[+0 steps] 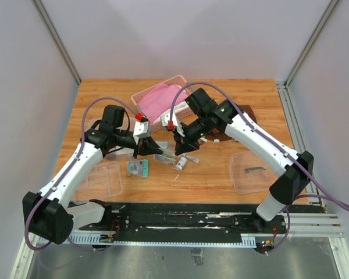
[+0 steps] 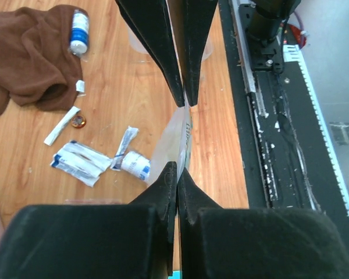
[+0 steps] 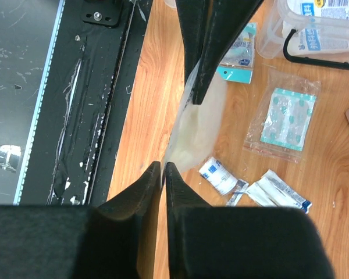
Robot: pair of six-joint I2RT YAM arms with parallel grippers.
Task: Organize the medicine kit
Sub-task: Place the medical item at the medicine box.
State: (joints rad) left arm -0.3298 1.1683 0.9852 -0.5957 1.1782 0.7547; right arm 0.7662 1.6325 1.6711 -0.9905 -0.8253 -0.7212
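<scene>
Wooden desk (image 1: 212, 174) inside pale walls (image 1: 163, 35). The left tool (image 2: 176, 170) and right tool (image 3: 161, 167) are each clamped on an end of one clear bag (image 3: 192, 133) above it. The kit's tray (image 1: 102, 180) lies front-left, its lid (image 1: 244, 179) front-right.

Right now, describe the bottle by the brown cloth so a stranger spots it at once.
Find the brown cloth crumpled on the wooden table. At its edge lies a white bottle with a blue label. Unlike the flat sachets, it is cylindrical and lies against the cloth.
</scene>
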